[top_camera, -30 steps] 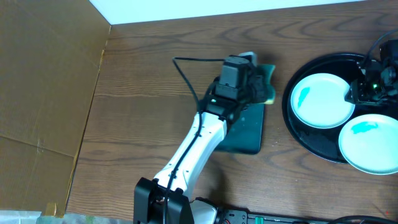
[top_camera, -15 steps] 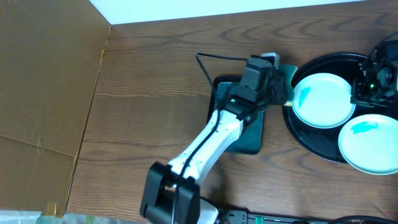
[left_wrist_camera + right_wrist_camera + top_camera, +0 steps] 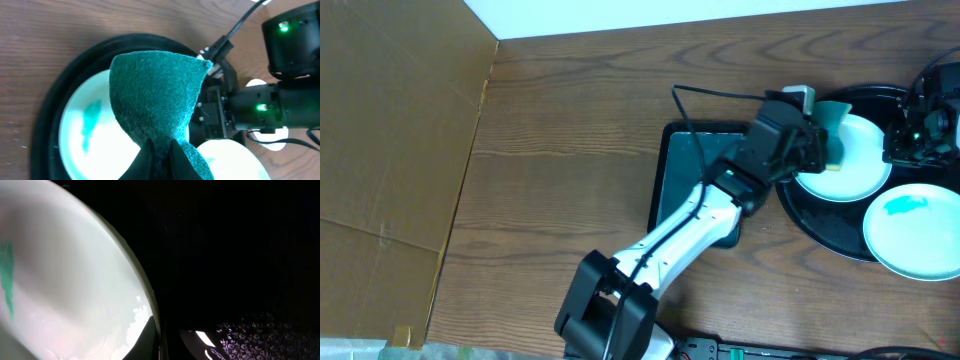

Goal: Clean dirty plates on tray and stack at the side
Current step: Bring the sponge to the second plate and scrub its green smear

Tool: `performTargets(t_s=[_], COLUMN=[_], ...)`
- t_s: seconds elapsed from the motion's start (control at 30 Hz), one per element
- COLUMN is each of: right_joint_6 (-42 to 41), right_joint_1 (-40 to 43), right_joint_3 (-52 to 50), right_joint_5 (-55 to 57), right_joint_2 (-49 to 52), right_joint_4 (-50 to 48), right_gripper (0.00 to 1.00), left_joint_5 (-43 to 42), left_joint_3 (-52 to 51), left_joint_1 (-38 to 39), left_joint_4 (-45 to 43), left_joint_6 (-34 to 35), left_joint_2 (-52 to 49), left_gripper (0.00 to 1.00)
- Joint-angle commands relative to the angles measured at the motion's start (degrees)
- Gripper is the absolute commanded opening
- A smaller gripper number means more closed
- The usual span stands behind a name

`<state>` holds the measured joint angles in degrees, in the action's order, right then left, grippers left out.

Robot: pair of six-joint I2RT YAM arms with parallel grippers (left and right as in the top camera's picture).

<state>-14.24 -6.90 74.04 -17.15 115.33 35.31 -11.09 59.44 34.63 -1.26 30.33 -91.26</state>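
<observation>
The round black tray (image 3: 809,211) holds two pale plates. My left gripper (image 3: 817,150) is shut on a teal scouring pad (image 3: 832,118) and holds it over the left part of the upper plate (image 3: 858,165). In the left wrist view the pad (image 3: 155,95) hangs in front of that plate (image 3: 95,147), whose turquoise smear (image 3: 90,120) shows. My right gripper (image 3: 895,146) is shut on this plate's right rim; in the right wrist view (image 3: 162,340) the rim passes between its fingers. The second plate (image 3: 910,230) carries a turquoise smear. I see no third plate.
A rectangular dark-teal tray (image 3: 690,170) lies left of the black tray, under my left arm. Brown cardboard (image 3: 390,120) covers the table's left side. A white wall strip runs along the far edge. The second plate overhangs the black tray's lower right rim.
My left arm has swung right with the pad, from above the rectangular tray to over the upper plate, now covering its smear in the overhead view. The right gripper has stayed on the rim.
</observation>
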Motion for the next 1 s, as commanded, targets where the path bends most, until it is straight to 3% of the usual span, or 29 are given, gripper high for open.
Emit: performTargets(t_s=[0.0,0.17,0.37,0.53,0.63,0.97], right_joint_6=[0.13,0.13,0.13,0.13,0.17,0.17], right_joint_1=[-0.35,-0.33,-0.35,-0.33,-0.33,-0.33], right_joint_3=[-0.44,-0.44,-0.44,-0.44,-0.44,-0.68], right_joint_5=[3.17,3.17,3.17,3.19,3.19,3.21], right_joint_2=[0.42,0.42,0.42,0.42,0.42,0.42], right_joint_4=[-0.85,-0.81,-0.59,-0.63,-0.63,-0.59], right_gripper=[0.01,0.01,0.01,0.01,0.01,0.01], left_joint_5=[7.15,10.23,10.32,10.32,11.21,38.49], left_joint_3=[0.04,0.04,0.04,0.04,0.04,0.04], left_joint_1=[1.62,2.75,2.75,2.80,2.69,2.69], left_joint_4=[-1.97,-8.94,-16.61,-17.29,-16.85,-11.50], left_joint_6=[5.31,5.73,0.68,0.26,-4.70,-22.73], left_joint_2=[-2.71,-9.20,-18.10,-23.47,-25.38,-24.94], left_gripper=[0.07,0.07,0.07,0.07,0.07,0.07])
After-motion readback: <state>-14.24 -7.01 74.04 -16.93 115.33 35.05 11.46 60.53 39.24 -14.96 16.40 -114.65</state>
